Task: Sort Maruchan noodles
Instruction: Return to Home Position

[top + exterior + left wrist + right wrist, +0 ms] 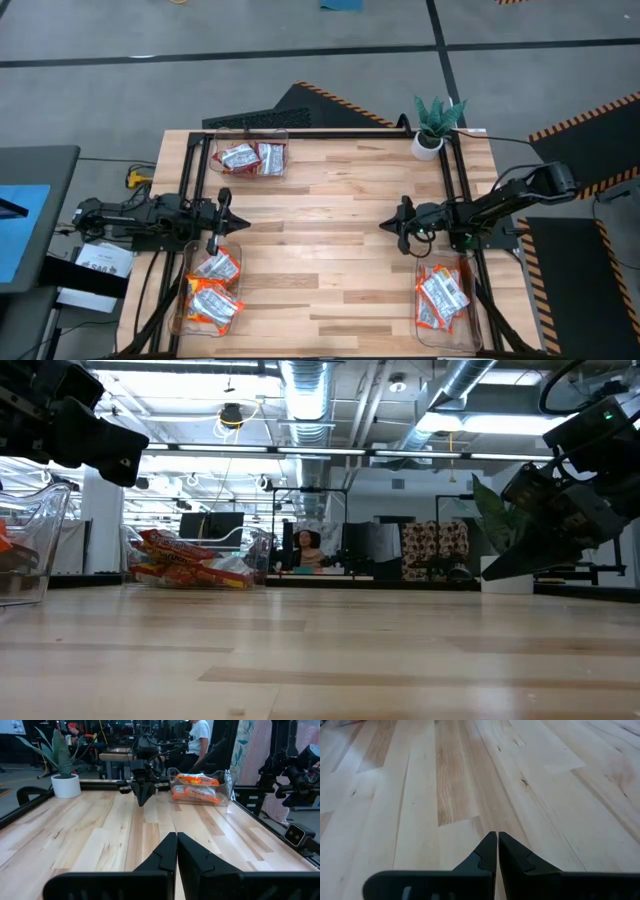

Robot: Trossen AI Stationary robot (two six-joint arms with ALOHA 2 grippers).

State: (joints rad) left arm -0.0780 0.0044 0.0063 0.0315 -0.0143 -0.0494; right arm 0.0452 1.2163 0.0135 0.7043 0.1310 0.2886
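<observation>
Pale butcher-block wood runs bare across the middle of the table [330, 270], and every crinkly plastic Maruchan noodle packet I can find sits in a clear plastic bin. Silver-white packets with red print [250, 157] lie in the top-left bin [214, 165]. The orange-yellow packets [212, 298] are heaped in the bottom-left bin [186, 312], and more orange ones [442, 295] fill the bottom-right bin [476, 330].

The left gripper [236, 224] hovers over the left side of the table, fingers pressed together with nothing between them. The right gripper [388, 225] faces it from the right side, also closed and empty. A small potted green plant in a white pot [432, 130] stands at the far right corner.

By the look of it the sorting is done and both arms are parked.

If a packet needed shifting, expect it to be light, with slick, crackly film over a brittle noodle block. I'd pinch gently across the short width near the middle, since a hard squeeze could snap the block and a corner grip may slide off.
</observation>
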